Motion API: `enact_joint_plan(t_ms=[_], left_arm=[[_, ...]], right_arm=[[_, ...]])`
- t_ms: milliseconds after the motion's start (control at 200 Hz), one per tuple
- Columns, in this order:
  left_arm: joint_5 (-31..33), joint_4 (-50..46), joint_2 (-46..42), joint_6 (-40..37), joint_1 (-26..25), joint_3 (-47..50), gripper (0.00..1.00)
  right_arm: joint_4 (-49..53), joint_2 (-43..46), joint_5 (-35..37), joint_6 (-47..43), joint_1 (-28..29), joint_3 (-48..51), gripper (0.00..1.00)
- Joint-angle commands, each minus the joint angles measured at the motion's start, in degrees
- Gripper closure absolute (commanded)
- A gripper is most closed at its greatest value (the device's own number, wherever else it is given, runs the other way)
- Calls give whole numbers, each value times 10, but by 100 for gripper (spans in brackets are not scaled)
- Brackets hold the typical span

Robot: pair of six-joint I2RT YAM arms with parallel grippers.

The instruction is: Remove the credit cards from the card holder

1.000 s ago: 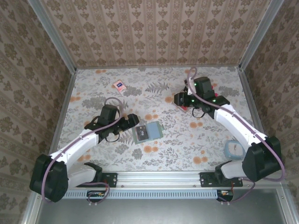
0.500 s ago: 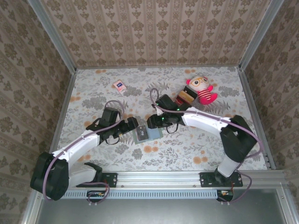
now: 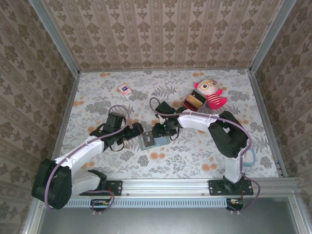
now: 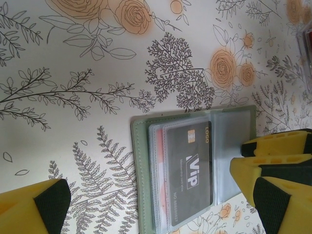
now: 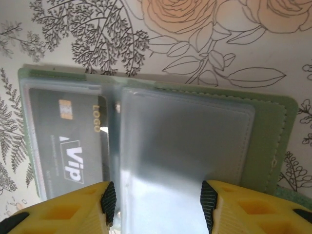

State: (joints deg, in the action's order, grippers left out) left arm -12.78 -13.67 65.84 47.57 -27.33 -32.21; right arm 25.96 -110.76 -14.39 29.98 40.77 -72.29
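The holder [image 3: 149,142] lies opened flat on the floral bench [image 3: 195,156], near the middle and a little toward the arms. In the left wrist view its grey-green edge [image 4: 140,170] frames clear sleeves, and a dark card [image 4: 187,170] with a gold chip and "Vip" lettering sits inside them, not drawn out.

The left hand [image 3: 138,130] is wide open at the holder's left end. Its yellow fingers [image 4: 278,170] stand far apart on either side of the holder [image 4: 140,170].

The right hand [image 3: 161,130] is at the holder's far edge, partly open. In its own view a clear sleeve leaf [image 5: 180,141] lies between the two fingers [image 5: 73,209]. The card [image 5: 68,146] is to the left, tucked under plastic, with the holder's green panel [image 5: 273,141] to the right.

Farther back are a plush doll [image 3: 210,93], stacked blocks [image 3: 193,102] just beside it, and a small pink-and-white packet [image 3: 125,90].
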Motion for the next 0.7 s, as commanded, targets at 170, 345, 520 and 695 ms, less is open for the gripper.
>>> enact_joint_plan(t_ms=[170, 345, 520, 695], left_arm=[[2, -5, 6, 2, -5, -5, 0], [-2, 2, 15, 9, -10, -8, 0], [-12, 24, 34, 23, -26, -15, 0], [-37, 64, 65, 36, -56, -26, 11]], right_arm=[[29, 3, 21, -20, -39, 69, 46], [10, 48, 47, -14, -73, 137, 44], [-3, 95, 36, -21, -83, 147, 44], [-34, 142, 0, 0, -83, 142, 45]])
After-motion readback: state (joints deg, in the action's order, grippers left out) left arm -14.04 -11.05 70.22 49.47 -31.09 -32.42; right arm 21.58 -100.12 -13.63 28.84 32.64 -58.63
